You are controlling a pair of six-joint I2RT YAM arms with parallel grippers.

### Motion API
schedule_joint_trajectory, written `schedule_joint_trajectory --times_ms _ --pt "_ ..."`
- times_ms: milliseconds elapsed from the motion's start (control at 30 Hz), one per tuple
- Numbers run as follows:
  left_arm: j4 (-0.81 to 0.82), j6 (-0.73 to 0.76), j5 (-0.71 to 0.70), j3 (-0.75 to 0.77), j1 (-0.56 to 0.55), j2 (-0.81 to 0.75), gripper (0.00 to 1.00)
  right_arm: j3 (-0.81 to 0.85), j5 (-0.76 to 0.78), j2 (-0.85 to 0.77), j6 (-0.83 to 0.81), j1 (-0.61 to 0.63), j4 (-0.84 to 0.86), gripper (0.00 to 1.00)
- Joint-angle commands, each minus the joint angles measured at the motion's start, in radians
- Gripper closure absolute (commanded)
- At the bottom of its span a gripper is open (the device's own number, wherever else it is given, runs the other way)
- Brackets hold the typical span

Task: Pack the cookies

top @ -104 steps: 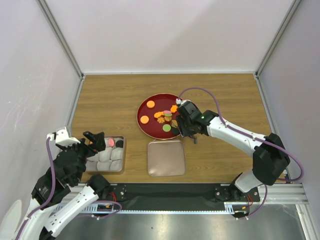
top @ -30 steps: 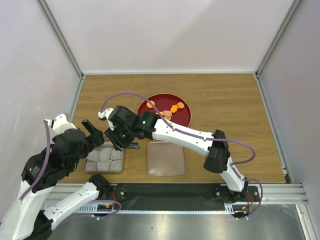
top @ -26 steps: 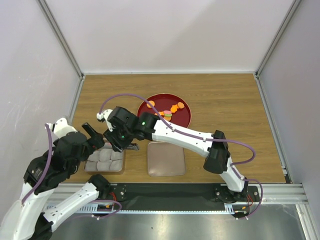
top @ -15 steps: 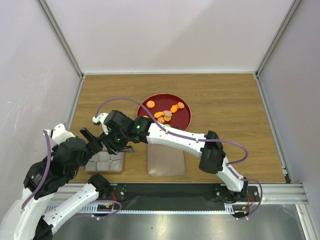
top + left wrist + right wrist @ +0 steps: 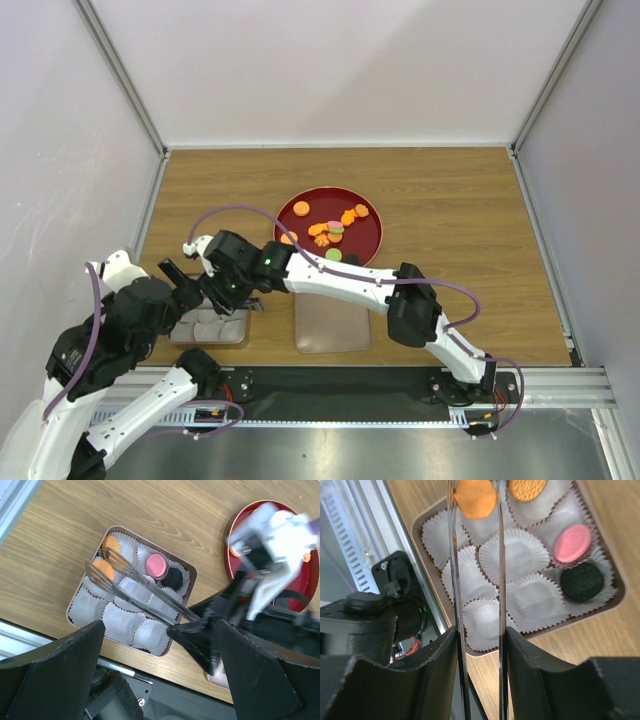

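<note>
The right arm [image 5: 330, 277] and the left gripper [image 5: 183, 288] crowd the box [image 5: 547, 629] at near left, but the far and right surface [image 5: 450, 200] is free.

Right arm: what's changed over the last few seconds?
The right pincer swung left from the red plate to the box, now holding an orange cookie over the paper cups. The left pincer stayed beside the box. Plate, lid and box didn't move.

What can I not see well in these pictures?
Top external: left arm and right arm hide most of the brown square tin.
Left wrist: right arm covers the round red plate.
Right wrist: top edge cuts the orange round cookie in the jaws.
</note>
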Motion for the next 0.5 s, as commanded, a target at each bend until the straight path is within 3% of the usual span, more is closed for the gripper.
schedule_joint_trajectory --times_ms 0,467 --pt "-0.049 -0.016 0.010 -0.006 0.002 -0.005 0.00 0.001 -0.024 0.022 -0.011 0.039 0.045 0.54" --pt "-0.049 -0.021 0.013 -0.009 0.003 -0.029 0.00 0.029 0.030 0.042 -0.020 0.050 0.026 0.49"
